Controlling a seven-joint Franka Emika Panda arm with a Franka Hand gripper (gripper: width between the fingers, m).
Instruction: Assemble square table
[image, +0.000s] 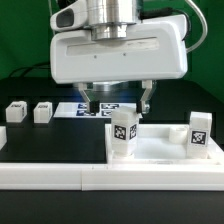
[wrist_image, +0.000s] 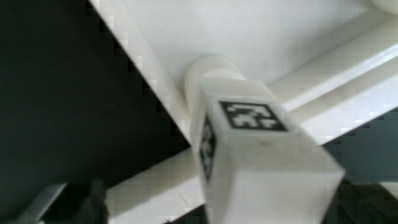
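Observation:
The white square slab (image: 160, 150) lies at the front on the exterior view's right. A short white tagged leg (image: 123, 135) stands upright on its near-left corner, and a second leg (image: 198, 134) stands on its right side. My gripper (image: 117, 103) hangs just behind and above the first leg, with its jaws wide apart and holding nothing. In the wrist view that leg (wrist_image: 249, 120) reaches in between the dark fingertips (wrist_image: 57, 205) without touching them, and my gripper (wrist_image: 222, 212) is open around it. Two more legs (image: 15, 112) (image: 42, 112) lie loose at the exterior view's left.
The marker board (image: 100, 108) lies flat on the black table behind the gripper. The long white border wall (image: 50, 172) runs along the front. In the wrist view, white surfaces (wrist_image: 196, 30) lie under the leg and black table beside them.

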